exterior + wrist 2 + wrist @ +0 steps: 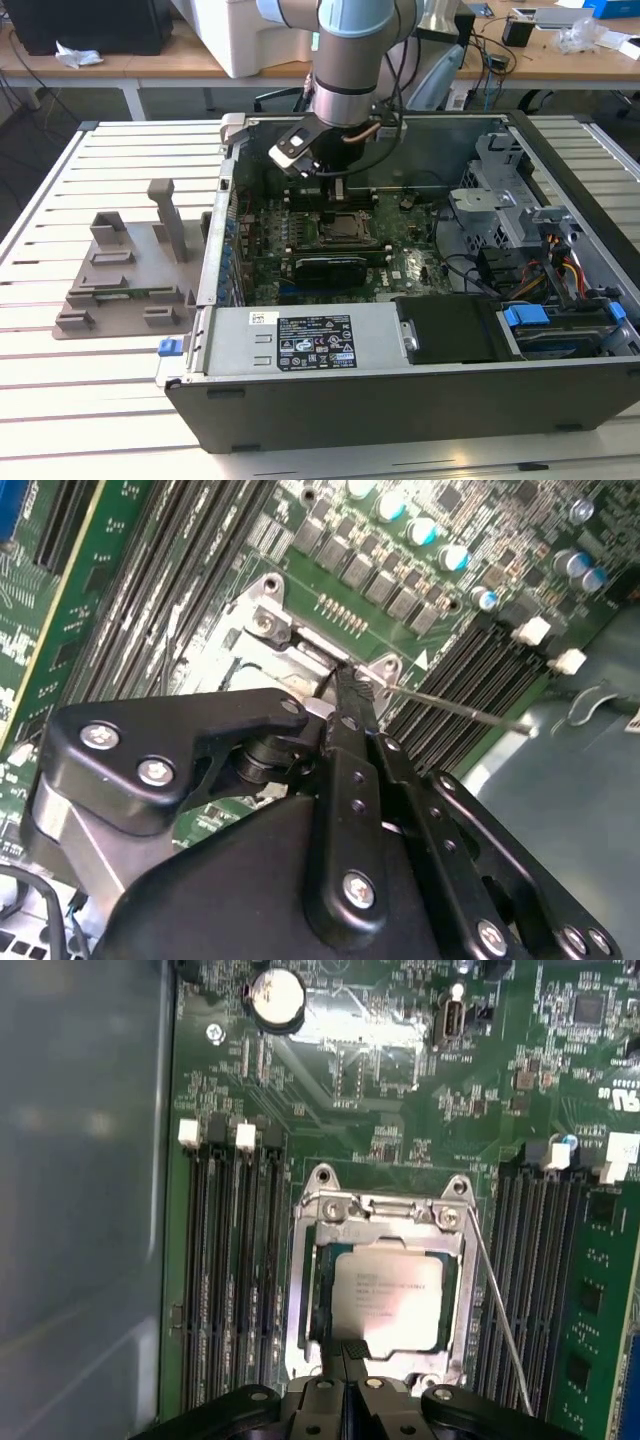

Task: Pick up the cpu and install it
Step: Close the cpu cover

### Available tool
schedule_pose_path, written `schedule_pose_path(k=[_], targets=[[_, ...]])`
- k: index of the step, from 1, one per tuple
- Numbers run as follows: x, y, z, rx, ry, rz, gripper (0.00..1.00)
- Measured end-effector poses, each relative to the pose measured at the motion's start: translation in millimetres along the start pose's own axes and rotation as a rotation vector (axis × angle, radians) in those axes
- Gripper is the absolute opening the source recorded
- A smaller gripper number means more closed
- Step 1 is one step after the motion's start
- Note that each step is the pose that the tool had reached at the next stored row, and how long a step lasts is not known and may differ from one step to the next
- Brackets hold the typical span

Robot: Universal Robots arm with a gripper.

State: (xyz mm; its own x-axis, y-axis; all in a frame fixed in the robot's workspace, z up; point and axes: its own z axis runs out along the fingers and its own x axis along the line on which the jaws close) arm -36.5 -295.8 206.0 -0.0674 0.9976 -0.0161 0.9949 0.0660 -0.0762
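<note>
Silvery-grey cpu lies seated in the motherboard socket, its wire lever seemingly not yet latched, while the hand, closed narrow and holding nothing, hangs at the cpu's edge.

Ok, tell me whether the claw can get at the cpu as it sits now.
Probably yes. The cpu lies flat in its socket with its top bare, and the claw, shut, sits right at its edge. The metal socket hugs its sides, which may hinder a side grip.

Silver-grey arm, black pincer dotted with silver screws.
</note>
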Motion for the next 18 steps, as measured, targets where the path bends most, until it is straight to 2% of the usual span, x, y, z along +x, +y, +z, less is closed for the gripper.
schedule_pose_path(k=[6, 11, 18], targets=[[-0.3, 0.9, -11.5, 0.0000, 0.0002, 0.000, 0.11], [-1.8, 4.2, -5.2, 0.0079, 0.0014, 0.000, 0.11], [-6.1, 21.4, -1.0, 0.0180, 0.0018, -0.002, 0.11]])
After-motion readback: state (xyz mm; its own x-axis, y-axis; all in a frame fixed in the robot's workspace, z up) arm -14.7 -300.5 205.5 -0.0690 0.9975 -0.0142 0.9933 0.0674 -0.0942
